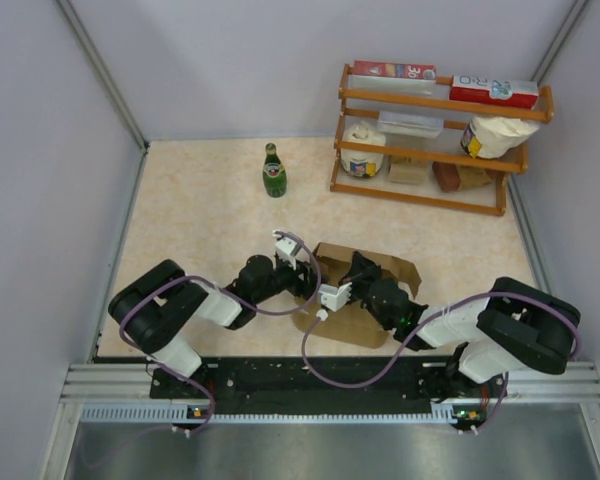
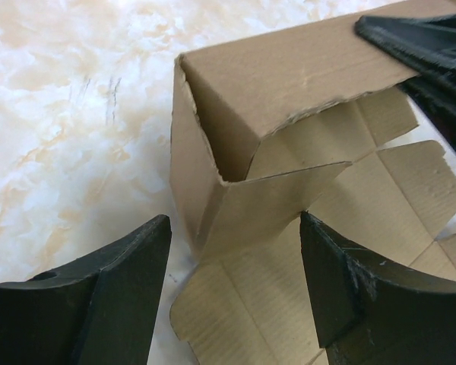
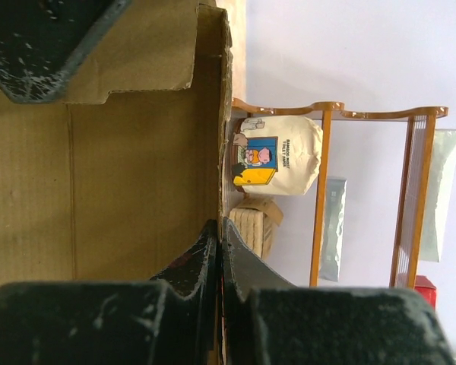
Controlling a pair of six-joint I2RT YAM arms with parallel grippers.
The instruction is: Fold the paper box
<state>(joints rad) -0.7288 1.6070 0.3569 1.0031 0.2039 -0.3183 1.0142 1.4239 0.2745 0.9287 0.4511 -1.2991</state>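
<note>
The paper box (image 1: 352,322) is plain brown cardboard, partly folded, lying between my two arms near the front of the table. In the left wrist view one wall of the paper box (image 2: 289,76) stands upright, with flaps spread flat around it. My left gripper (image 2: 235,220) (image 1: 306,280) is open at the box's left corner, its fingers astride a slanting flap without touching it. My right gripper (image 3: 220,224) (image 1: 356,266) is shut on the top edge of an upright wall of the box (image 3: 121,190). One right finger (image 2: 425,46) shows at the upper right of the left wrist view.
A green glass bottle (image 1: 273,172) stands at the back, left of centre. A wooden shelf rack (image 1: 420,198) at the back right holds red-and-white cartons, bags and packets. In the right wrist view the rack (image 3: 317,228) and a printed bag (image 3: 277,156) show beyond the box. Grey walls enclose the table.
</note>
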